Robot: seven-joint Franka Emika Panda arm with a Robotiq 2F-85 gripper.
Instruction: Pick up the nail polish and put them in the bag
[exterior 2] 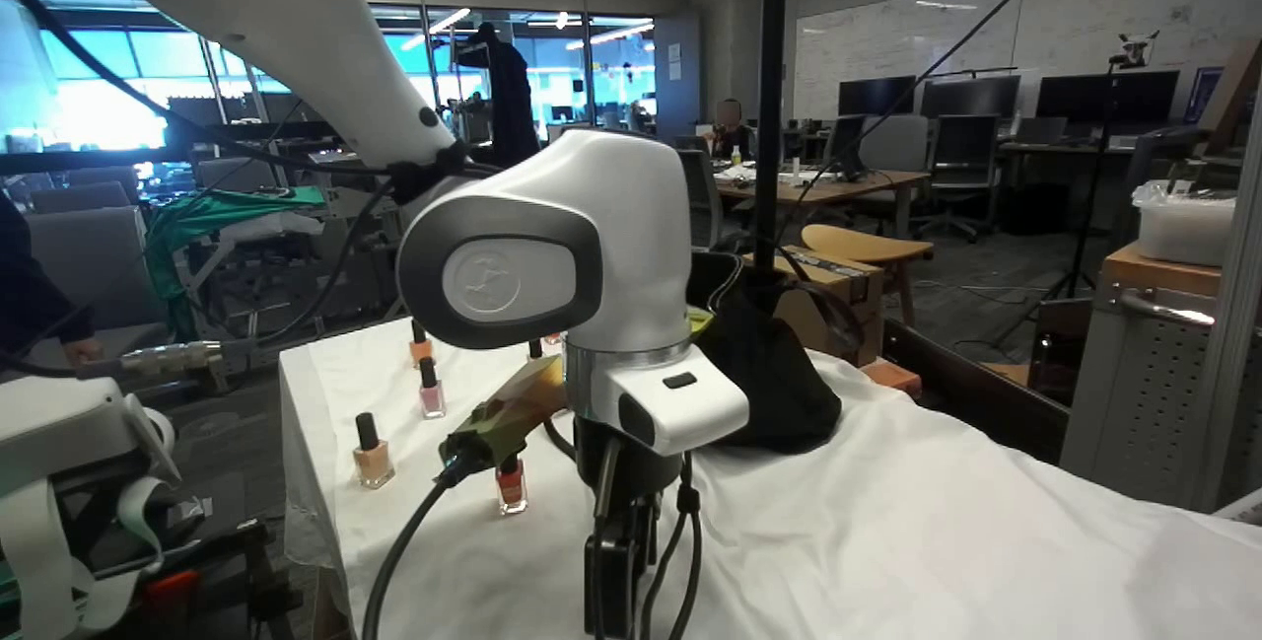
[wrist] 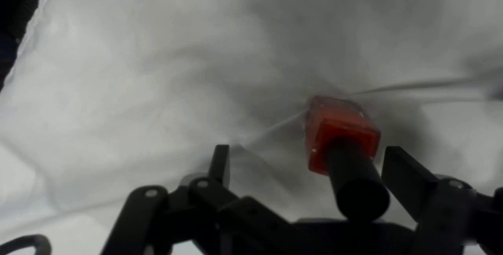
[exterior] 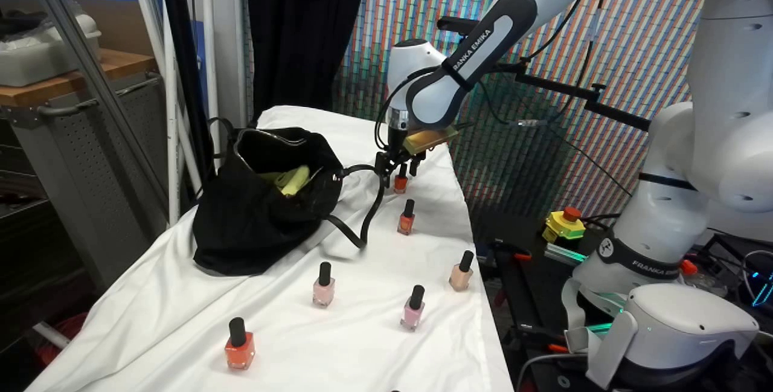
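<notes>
Tool point(wrist: 307, 156) stood wide | red polish bottle point(wrist: 346, 149) sat between, close by three-o'clock finger point(wrist: 404, 180) in wrist view | off-centre, so one-sided contact threatened a topple!

Bag point(exterior: 259, 229) black, slouched, mouth open, yellow-green showing inside; handle point(exterior: 361, 242) loops toward red nail polish point(wrist: 342, 129) and orange-red bottle point(exterior: 406, 223). Farther along white cloth point(exterior: 338, 350): peach bottle point(exterior: 460, 278), lilac bottle point(exterior: 412, 315), pale pink bottle point(exterior: 323, 292), coral bottle point(exterior: 240, 353), orange bottle point(exterior 2: 421, 352). All dark-capped, upright, standing apart.
</notes>
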